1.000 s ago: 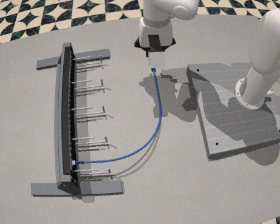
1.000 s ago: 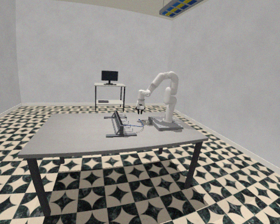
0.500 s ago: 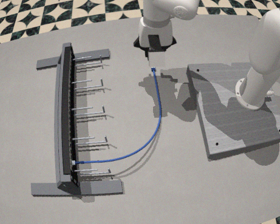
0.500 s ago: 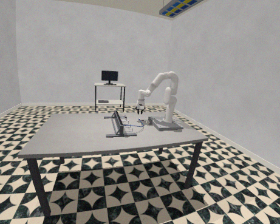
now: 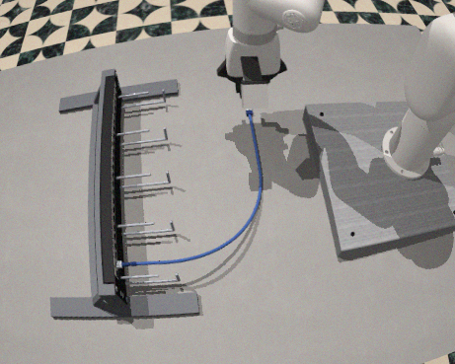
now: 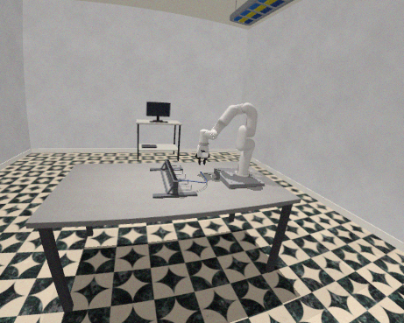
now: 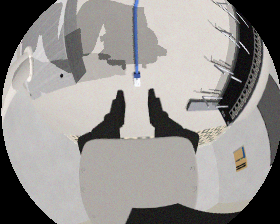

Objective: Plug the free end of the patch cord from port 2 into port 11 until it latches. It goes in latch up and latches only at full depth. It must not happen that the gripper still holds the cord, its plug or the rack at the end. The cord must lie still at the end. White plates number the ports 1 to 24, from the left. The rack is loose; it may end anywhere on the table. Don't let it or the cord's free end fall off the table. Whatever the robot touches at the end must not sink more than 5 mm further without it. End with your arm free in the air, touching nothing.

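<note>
The dark rack (image 5: 108, 187) stands on the left of the table, its port face turned to the right. The blue patch cord (image 5: 241, 227) runs from a port near the rack's near end (image 5: 119, 263) in a curve up to its free plug (image 5: 249, 111), which lies on the table. My gripper (image 5: 253, 103) hangs just above and behind that plug. In the wrist view the fingers stand apart with nothing between them, and the plug (image 7: 136, 85) lies just ahead of the tips. The port numbers are too small to read.
Several thin metal bars (image 5: 144, 182) stick out from the rack's front toward the cord. The arm's grey base plate (image 5: 379, 178) lies to the right of the cord. In the far view the rack (image 6: 170, 181) sits near the table's middle.
</note>
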You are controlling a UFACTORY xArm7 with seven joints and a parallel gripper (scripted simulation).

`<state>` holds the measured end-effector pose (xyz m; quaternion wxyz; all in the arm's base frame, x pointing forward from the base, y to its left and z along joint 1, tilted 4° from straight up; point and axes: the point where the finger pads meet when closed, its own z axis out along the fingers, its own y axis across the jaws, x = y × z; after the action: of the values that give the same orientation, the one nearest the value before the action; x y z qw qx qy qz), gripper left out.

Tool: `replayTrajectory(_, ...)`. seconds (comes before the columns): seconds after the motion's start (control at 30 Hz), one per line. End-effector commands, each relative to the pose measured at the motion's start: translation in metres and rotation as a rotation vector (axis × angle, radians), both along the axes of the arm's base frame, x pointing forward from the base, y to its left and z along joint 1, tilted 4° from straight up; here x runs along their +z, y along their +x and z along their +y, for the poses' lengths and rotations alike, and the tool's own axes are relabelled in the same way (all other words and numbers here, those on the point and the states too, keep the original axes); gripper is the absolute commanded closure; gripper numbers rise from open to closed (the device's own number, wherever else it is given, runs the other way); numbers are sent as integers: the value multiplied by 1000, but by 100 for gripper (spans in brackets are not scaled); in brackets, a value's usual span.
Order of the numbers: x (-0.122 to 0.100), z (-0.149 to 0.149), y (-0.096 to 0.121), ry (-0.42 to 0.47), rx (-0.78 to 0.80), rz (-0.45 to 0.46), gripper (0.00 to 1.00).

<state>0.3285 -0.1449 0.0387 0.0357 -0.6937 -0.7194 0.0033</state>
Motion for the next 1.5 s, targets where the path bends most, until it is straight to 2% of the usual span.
replayTrajectory(0.0, 1, -1, 1, -2, 0, -3, 62)
replayTrajectory(0.57, -7, 0, 1, -2, 0, -3, 62)
replayTrajectory(1.47, -53, 2, -2, -2, 0, -3, 62)
